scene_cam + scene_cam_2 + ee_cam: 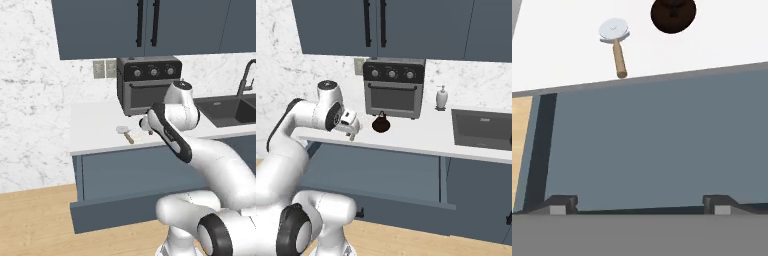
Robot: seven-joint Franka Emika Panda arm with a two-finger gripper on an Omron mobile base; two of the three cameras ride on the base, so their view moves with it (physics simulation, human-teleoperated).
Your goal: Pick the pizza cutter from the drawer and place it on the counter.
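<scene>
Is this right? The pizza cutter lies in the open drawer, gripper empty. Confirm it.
Not quite. The pizza cutter lies on the counter, near its front edge, as the hand view shows. The drawer is open and the gripper is empty, as stated.

The glossy white, rounded robot arm [220, 165] has thick tubular links joined by dark grey-black rings and a black band along one link. Its small white two-finger gripper [351, 131] ends in two dark, blocky fingertips [559, 204].
</scene>
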